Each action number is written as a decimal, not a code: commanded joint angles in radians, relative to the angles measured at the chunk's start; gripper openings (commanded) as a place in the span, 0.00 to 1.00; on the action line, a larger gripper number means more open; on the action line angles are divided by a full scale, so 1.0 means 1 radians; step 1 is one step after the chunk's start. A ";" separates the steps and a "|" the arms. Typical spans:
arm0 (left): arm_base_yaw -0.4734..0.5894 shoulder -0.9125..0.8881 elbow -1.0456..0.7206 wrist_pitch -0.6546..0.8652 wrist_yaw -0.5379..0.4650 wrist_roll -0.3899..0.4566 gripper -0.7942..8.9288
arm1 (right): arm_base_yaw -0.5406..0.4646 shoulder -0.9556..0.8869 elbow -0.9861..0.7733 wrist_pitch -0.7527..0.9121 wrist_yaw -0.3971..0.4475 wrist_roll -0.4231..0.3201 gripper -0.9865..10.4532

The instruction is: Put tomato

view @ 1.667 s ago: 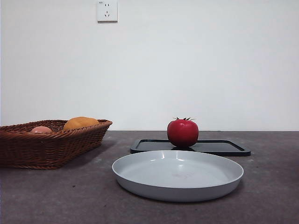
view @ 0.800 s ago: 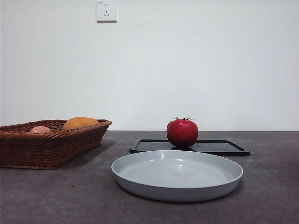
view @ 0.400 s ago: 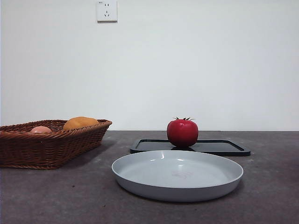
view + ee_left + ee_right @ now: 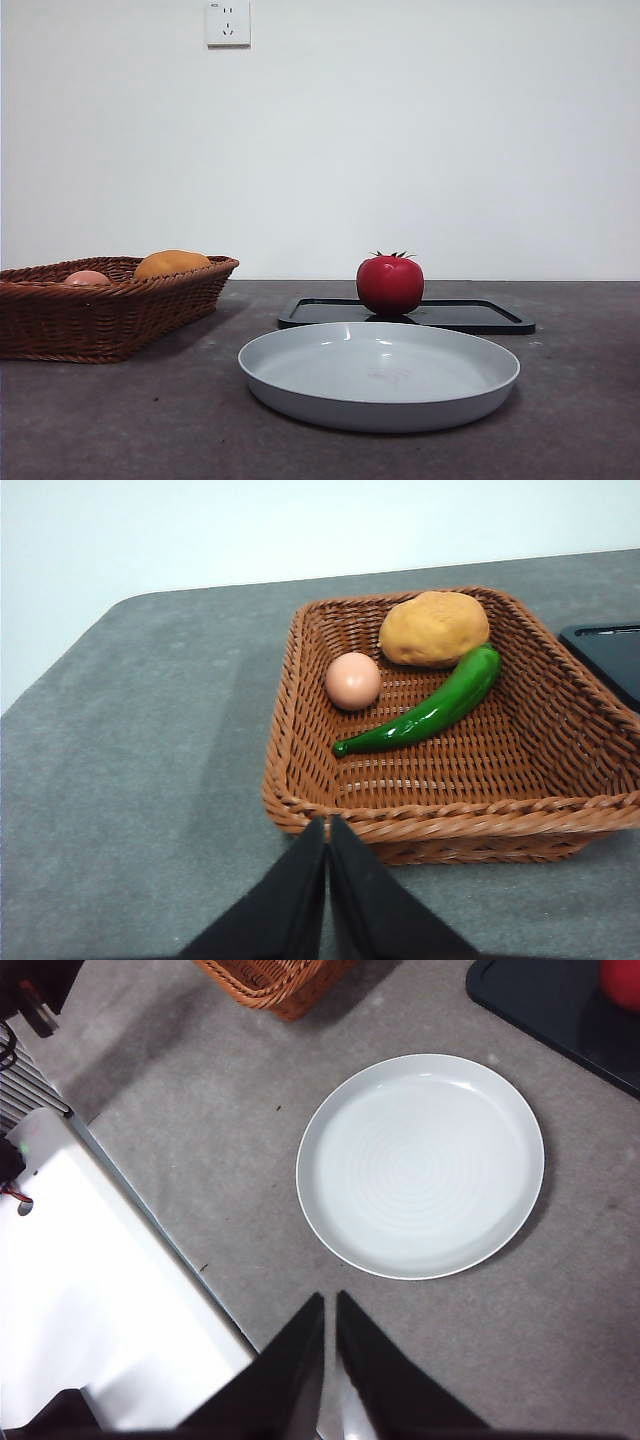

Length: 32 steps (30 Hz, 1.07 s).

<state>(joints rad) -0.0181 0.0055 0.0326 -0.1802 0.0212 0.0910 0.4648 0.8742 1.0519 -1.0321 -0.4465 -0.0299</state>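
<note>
The left gripper [image 4: 327, 830] has its 2 jaws pressed together, empty, over the bench [image 4: 120, 740] beside the basket [image 4: 300, 790]. The right gripper [image 4: 330, 1305] shows a narrow slit between its jaws, holding nothing, above the bench just short of the plate [image 4: 420, 1165]. The tomato [image 4: 390, 284], glossy deep red, round, with a dark green star stem, stands upright on the black tray [image 4: 480, 316], at 12 o'clock from the plate in the front view.
</note>
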 commanded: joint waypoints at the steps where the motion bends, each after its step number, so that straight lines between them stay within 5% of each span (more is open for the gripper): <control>1: 0.000 -0.001 -0.021 -0.007 -0.005 -0.002 0.09 | 0.007 0.006 0.008 0.011 -0.005 -0.008 0.10; 14: 0.000 -0.001 -0.021 -0.007 -0.005 -0.002 0.09 | -0.008 -0.017 0.008 0.031 0.030 -0.007 0.10; 18: 0.000 -0.001 -0.021 -0.007 -0.005 -0.002 0.09 | -0.106 -0.075 0.008 0.060 0.030 -0.101 0.10; 25: 0.000 -0.001 -0.021 -0.007 -0.005 -0.002 0.09 | -0.370 -0.266 -0.182 0.513 0.031 -0.131 0.10; 32: 0.000 -0.001 -0.021 -0.007 -0.005 -0.002 0.09 | -0.511 -0.460 -0.515 0.826 0.048 -0.108 0.10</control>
<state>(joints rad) -0.0177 0.0055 0.0326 -0.1802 0.0196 0.0910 -0.0376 0.4213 0.5720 -0.2405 -0.4080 -0.1490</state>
